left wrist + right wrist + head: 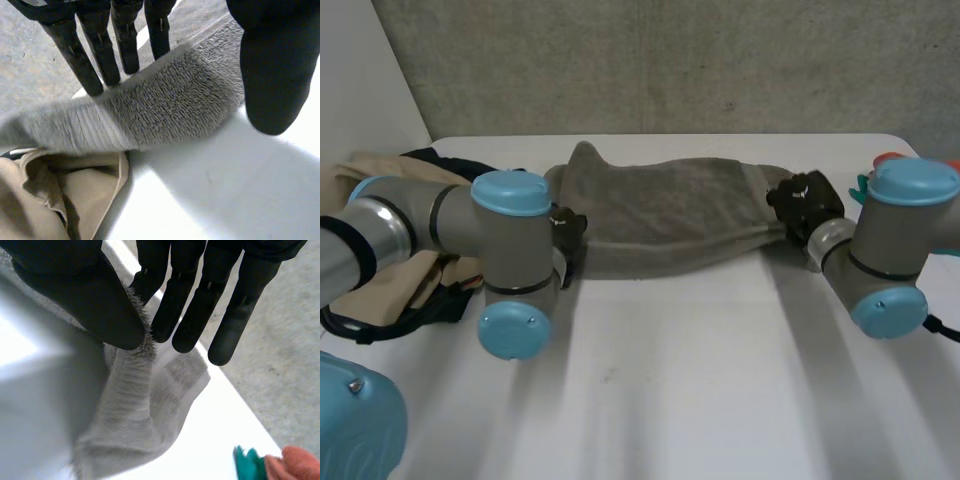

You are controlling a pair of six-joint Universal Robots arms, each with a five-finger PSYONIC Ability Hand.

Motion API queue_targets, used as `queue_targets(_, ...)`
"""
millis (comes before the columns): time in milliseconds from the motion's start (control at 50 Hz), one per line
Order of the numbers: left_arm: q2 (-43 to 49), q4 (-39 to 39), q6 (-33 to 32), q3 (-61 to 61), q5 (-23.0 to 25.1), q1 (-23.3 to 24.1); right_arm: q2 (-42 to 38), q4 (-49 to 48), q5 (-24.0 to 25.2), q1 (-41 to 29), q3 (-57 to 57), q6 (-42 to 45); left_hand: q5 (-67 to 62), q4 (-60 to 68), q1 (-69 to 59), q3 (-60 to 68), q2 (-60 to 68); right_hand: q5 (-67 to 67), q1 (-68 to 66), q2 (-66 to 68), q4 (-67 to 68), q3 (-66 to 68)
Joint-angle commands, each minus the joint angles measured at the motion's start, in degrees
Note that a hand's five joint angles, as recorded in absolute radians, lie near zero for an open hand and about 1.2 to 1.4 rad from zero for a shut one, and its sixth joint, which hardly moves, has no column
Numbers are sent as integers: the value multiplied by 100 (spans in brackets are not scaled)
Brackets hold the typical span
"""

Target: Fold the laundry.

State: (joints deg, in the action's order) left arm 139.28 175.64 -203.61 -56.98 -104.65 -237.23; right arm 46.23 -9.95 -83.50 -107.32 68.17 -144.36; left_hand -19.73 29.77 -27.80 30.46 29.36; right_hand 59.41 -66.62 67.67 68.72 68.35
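Note:
A grey towel (pixel 670 205) lies stretched sideways across the far half of the white table (pixel 700 380), folded lengthwise. My left hand (pixel 568 232) is at its left end. In the left wrist view that hand (pixel 100 50) is open: straight fingers stand behind the towel's edge (pixel 170 110) and the thumb is well apart in front. My right hand (pixel 805 200) is at the towel's right end. In the right wrist view its thumb (pixel 90 295) and fingers pinch the towel's corner (pixel 140 405), and the cloth hangs down from that pinch.
A heap of beige cloth (pixel 390 285) with a dark garment sits at the table's left, close under my left hand (pixel 65 200). Teal cloth (pixel 863 185) and orange cloth (pixel 297 465) lie at the right edge by my right arm.

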Motion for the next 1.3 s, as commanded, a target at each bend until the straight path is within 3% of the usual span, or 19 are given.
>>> queue_targets(20,-655,-38,85,-383,313,-428,324,-59,62,88,407,-109,993,-997,800,-1066,-956,1059,-1338,1233,1128,1165)
queue_targets(120,-999,-21,67,-691,664,-886,466,-59,123,97,477,-294,910,-914,716,-982,-873,1059,-1338,1233,1128,1165)
queue_targets(200,-1122,-3,-99,-955,1322,-1237,483,-42,132,79,477,-373,541,-545,348,-613,-504,1059,-1338,1233,1128,1165)
queue_targets(320,-1079,67,-468,-1043,1877,-1457,448,-24,132,36,469,-373,439,-443,246,-511,-402,1059,-1338,1233,1128,1165)
queue_targets(500,-666,665,-706,-552,1922,-1422,422,-15,97,0,486,-338,-16,12,-209,-57,53,1059,-1338,1233,1128,1165)
queue_targets(740,204,85,-1497,442,1702,-1370,448,28,88,106,477,-338,-503,499,-696,431,540,1059,-1338,1233,1128,1165)
queue_targets(820,275,-12,-1594,530,1544,-1335,457,28,88,123,469,-338,-1760,1756,-1954,1688,1797,1059,-1338,1233,1128,1165)
queue_targets(880,196,41,-1594,495,1395,-1291,457,37,88,123,460,-338,-5016,5012,-5209,4944,5053,1059,-1338,1233,1128,1165)
queue_targets(980,-304,50,-1585,118,1315,-1168,544,142,88,141,407,-312,-5027,5023,-5220,4954,5064,1059,-1338,1233,1128,1165)
queue_targets(1140,-2210,103,-1173,-735,1289,-1053,1440,538,88,343,153,-338,-5027,5023,-5220,4954,5064,1059,-1338,1233,1128,1165)
queue_targets(1300,-3915,-134,-909,-929,1368,-1115,2468,1529,228,589,-637,-426,-5027,5023,-5220,4954,5064,1059,-1338,1233,1128,1165)
